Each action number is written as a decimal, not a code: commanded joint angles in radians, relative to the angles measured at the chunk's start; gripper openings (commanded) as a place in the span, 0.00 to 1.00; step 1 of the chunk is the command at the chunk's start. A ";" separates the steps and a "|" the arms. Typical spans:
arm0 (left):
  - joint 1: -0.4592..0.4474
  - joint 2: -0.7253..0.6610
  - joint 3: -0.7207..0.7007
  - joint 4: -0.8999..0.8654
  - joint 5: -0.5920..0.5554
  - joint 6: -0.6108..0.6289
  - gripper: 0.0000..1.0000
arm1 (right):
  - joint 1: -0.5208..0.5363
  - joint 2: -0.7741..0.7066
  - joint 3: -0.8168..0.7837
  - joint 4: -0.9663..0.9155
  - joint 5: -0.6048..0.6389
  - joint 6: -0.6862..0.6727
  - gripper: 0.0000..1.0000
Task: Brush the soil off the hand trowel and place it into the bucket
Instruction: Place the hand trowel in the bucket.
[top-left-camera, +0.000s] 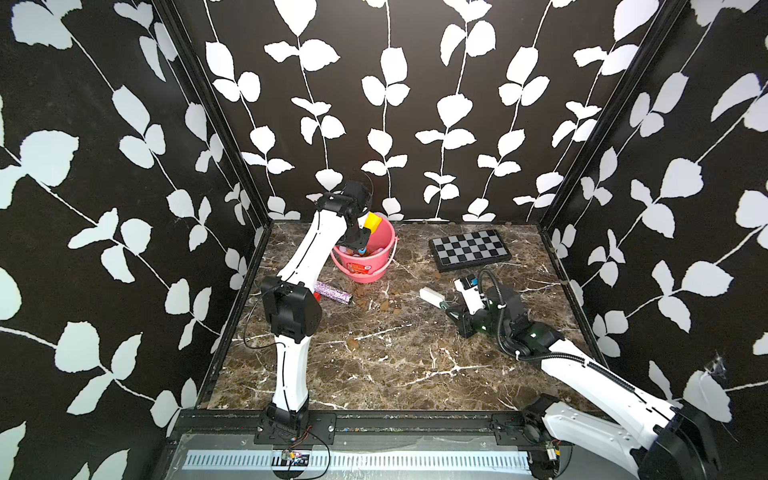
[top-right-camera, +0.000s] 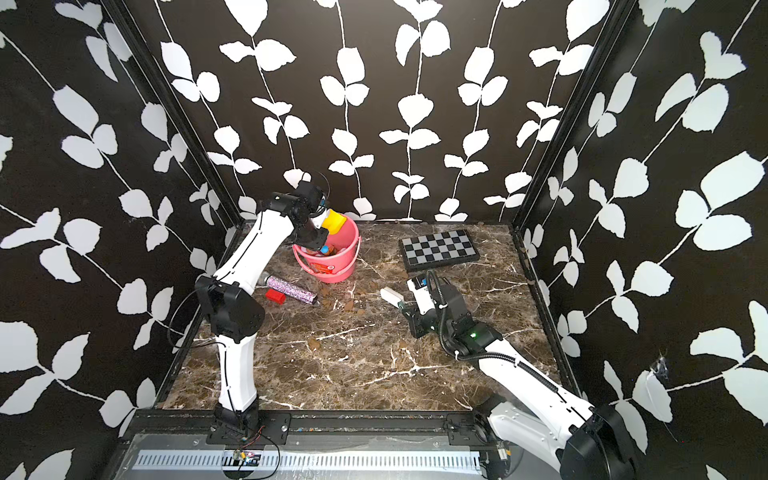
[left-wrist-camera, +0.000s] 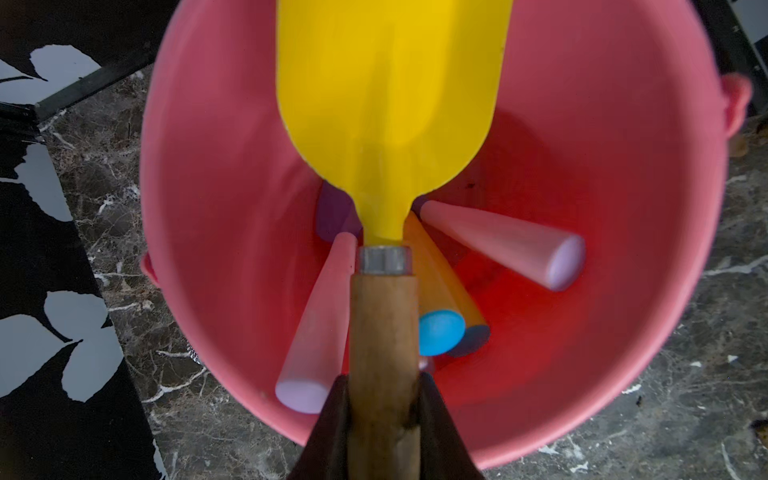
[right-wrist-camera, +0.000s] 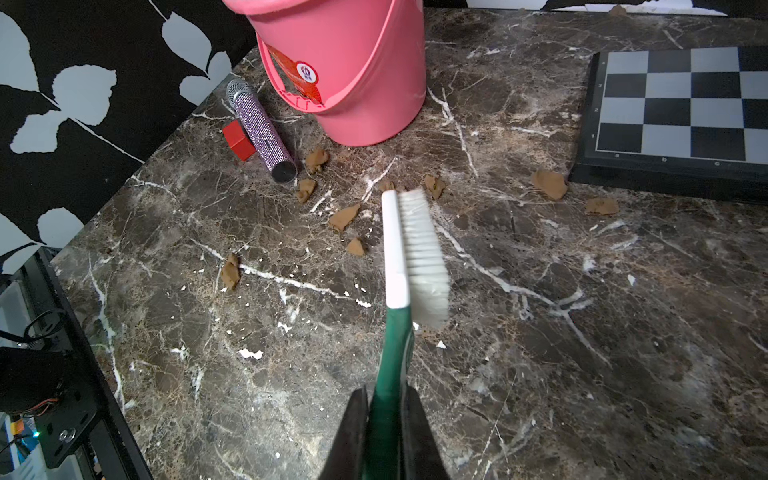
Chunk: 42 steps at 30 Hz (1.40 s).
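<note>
The brushing part looks finished. In the left wrist view the yellow-bladed hand trowel with a wooden handle and metal collar (left-wrist-camera: 390, 104) shows a clean blade face with no brown lumps on it. The soil (right-wrist-camera: 344, 218), small flat brown clay-like lumps, lies scattered on the dark marble-patterned bench (right-wrist-camera: 540, 353) in front of the round salmon-pink plastic bucket (right-wrist-camera: 365, 83), between it and the brush.

The left claw (left-wrist-camera: 382, 395) is closed tight on the wooden handle and holds the trowel over the bucket's open mouth. In both top views the yellow blade (top-left-camera: 372, 222) stands above the bucket's far rim. The bucket (top-left-camera: 365, 270) sits toward the far left corner of the bench. Inside it lie two pale pink tapered handles, an orange one and a blue rounded end. Whether the trowel touches the bucket or its contents I cannot tell.

The right claw (right-wrist-camera: 386, 415) is clamped on the green handle of a white-backed brush with white bristles (right-wrist-camera: 419, 257). It is held low over the middle of the bench, well apart from the trowel.

The placing is not yet done, as I judge it: the trowel has to be lowered in among the handles and let go. The brush looks to have no further part.

A black-and-grey chessboard (right-wrist-camera: 673, 104) lies toward the far right corner. A glittery purple microphone (right-wrist-camera: 262, 124) and a small red block (right-wrist-camera: 239, 139) lie beside the bucket near the left edge.
</note>
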 joint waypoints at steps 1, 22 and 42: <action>0.000 -0.008 0.042 -0.040 -0.038 0.000 0.17 | -0.001 -0.020 -0.001 0.034 0.022 -0.020 0.00; -0.001 0.070 0.082 -0.071 -0.019 0.026 0.28 | -0.001 0.004 0.003 0.036 0.023 -0.024 0.00; -0.038 -0.201 -0.014 0.084 0.051 -0.013 0.41 | -0.003 -0.006 0.048 0.051 -0.022 0.016 0.00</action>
